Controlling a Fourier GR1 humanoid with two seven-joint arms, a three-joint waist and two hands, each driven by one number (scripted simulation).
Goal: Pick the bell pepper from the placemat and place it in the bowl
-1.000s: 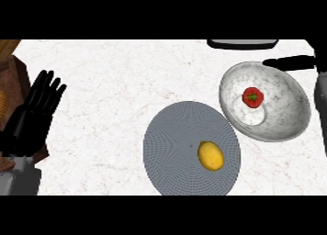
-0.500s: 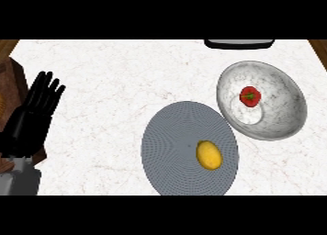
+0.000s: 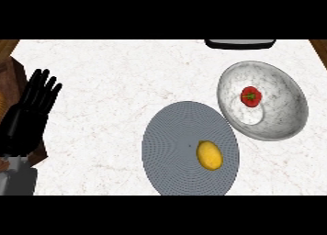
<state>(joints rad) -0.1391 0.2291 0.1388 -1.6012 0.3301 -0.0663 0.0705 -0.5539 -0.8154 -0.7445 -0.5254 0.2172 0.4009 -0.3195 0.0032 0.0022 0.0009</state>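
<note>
Small red pepper (image 3: 251, 96) with green stem sits in the bowl (image 3: 288, 124) at two o'clock; left hand (image 3: 27, 117) released.

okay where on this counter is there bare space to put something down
Bare counter runs between the open left hand and the grey placemat, and along the far side up to the dark object. It is crowded at right: the bowl with the bell pepper abuts the placemat, which carries a yellow item.
</note>
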